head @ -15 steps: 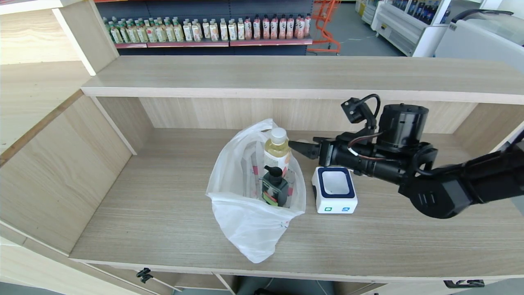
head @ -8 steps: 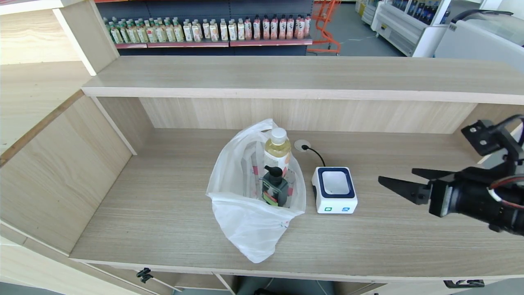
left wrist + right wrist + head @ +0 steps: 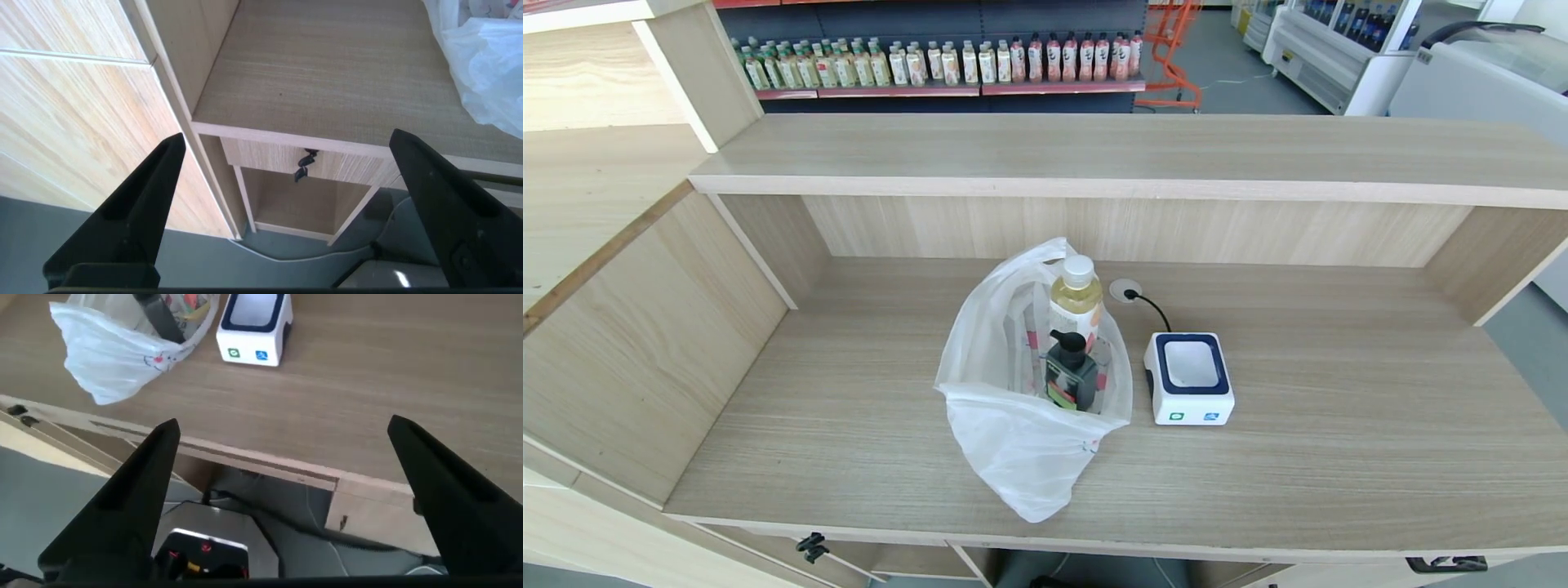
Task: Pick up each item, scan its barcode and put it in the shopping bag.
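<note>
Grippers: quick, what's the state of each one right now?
Left gripper: open, holding nothing.
Right gripper: open, holding nothing.

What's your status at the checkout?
Left gripper, right gripper open, empty, off counter front edge. Drink bottle and pump bottle upright in shopping bag. Barcode scanner beside bag.

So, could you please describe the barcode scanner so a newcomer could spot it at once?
On the wooden counter, look beside the white shopping bag, on the robot's right. The scanner is a small white box with a dark blue frame round its top window and a black cable at its back; its neighbours in the bag are bottles.
</note>
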Tool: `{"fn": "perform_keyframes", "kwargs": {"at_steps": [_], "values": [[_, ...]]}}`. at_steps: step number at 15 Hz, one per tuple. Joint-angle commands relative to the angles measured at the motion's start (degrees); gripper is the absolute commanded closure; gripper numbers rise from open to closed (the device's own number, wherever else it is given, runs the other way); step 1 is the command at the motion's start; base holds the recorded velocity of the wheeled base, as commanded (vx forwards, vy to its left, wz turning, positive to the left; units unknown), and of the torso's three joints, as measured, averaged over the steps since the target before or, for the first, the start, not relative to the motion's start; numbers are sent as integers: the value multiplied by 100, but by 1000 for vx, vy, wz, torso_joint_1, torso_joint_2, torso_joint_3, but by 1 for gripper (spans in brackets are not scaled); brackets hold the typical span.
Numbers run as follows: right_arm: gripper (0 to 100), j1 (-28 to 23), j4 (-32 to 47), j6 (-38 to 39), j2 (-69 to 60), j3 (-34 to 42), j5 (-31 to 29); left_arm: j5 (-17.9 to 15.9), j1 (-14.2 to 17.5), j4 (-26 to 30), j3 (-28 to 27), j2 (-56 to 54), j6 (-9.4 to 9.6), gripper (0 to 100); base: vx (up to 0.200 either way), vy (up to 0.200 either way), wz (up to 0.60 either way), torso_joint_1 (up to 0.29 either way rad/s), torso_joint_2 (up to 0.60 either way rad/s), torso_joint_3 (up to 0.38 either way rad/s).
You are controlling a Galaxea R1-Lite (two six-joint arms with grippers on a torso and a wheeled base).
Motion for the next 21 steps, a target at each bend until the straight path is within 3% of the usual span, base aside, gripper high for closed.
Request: {"fn": "perform_keyframes", "kwargs": {"at_steps": [1,3,4,15,16,21], "values": [[0,-255,855,-55,-1816,533,-20,6,1,1,0,-2,-1,0,0,0,0,0,0,0],[0,-361,908,-424,-2079,481,-1365,-3,10,1,0,-2,-1,0,0,0,0,0,0,0],[0,-361,908,-424,-2079,481,-1558,6,10,1,0,-2,-1,0,0,0,0,0,0,0],[0,-370,873,-591,-2097,507,-1444,6,1,-8,0,-2,-1,0,0,0,0,0,0,0],[100,-370,882,-556,-2097,507,-1444,6,1,1,0,-2,-1,0,0,0,0,0,0,0],[100,-378,855,103,-2097,516,-1453,-3,1,1,0,-2,-1,0,0,0,0,0,0,0]]}}
